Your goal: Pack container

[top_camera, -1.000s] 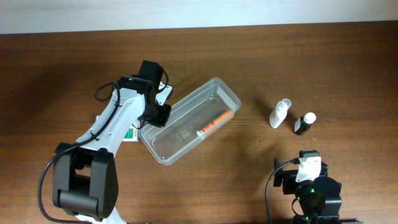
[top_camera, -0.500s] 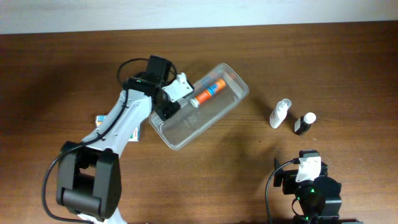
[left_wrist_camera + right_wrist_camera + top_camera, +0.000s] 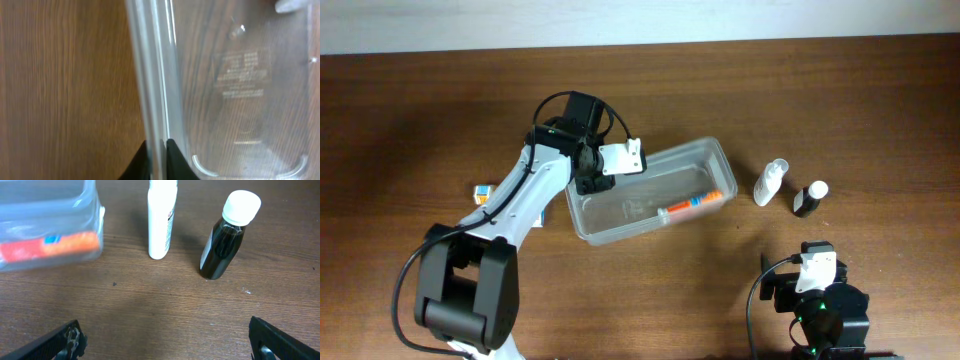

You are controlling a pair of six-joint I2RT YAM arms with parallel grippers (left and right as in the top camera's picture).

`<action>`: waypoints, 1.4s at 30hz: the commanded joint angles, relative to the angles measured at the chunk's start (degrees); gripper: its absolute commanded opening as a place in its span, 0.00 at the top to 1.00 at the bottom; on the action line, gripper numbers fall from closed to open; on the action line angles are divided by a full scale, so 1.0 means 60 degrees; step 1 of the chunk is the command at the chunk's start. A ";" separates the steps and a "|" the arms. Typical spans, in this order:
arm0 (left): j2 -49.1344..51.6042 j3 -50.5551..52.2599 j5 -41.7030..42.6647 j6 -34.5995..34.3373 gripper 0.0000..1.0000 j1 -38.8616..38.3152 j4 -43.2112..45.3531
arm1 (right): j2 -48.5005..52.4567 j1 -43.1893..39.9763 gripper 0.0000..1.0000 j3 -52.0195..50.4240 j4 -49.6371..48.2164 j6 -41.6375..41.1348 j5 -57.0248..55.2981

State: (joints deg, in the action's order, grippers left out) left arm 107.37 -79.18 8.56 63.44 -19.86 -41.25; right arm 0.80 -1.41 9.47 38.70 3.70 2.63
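**Left wrist view: rim pinched, packing barely begun**

The left gripper (image 3: 156, 157) pinches the left rim of the container (image 3: 620, 208), its jaws pressed onto the clear wall. The container lies mid-table, slightly skewed, with one orange-and-white tube (image 3: 693, 203) inside along its near wall. The right gripper (image 3: 164, 330) waits at the near right, spread and empty. A white bottle (image 3: 770, 182) and a dark bottle (image 3: 809, 199) sit just right of the container, outside it. A small carton (image 3: 480, 190) peeks out beside the left arm. As I judge it, one item is packed and three remain.
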 commanded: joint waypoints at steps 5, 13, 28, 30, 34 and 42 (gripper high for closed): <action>0.0710 0.0058 0.0186 0.2947 0.98 0.0033 0.0120 | -0.0066 -0.0029 0.02 -0.0055 -0.0015 0.0058 0.0055; 0.0739 -0.0055 0.0117 0.1668 0.00 0.0040 0.0550 | -0.0066 -0.0029 0.02 -0.0055 -0.0015 0.0058 0.0058; -0.2189 -0.1555 0.0117 -0.5748 0.00 0.0051 -0.0328 | -0.0066 -0.0029 0.02 -0.0055 -0.0015 0.0058 0.0058; -0.2674 -0.1555 0.0109 -0.6211 0.06 0.0051 -0.0659 | -0.0066 -0.0029 0.02 -0.0055 -0.0015 0.0058 0.0055; -0.2881 -0.1537 -0.0667 -0.7147 0.39 0.0200 -0.1523 | -0.0066 -0.0029 0.02 -0.0055 -0.0015 0.0058 0.0058; -0.2222 -0.1479 -0.2721 -1.2327 0.23 0.2313 -0.4178 | -0.0066 -0.0029 0.02 -0.0055 -0.0015 0.0058 0.0055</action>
State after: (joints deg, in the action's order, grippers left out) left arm 92.53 -88.38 -5.32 3.07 -11.51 -62.61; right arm 0.80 -1.41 9.47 38.68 3.70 2.63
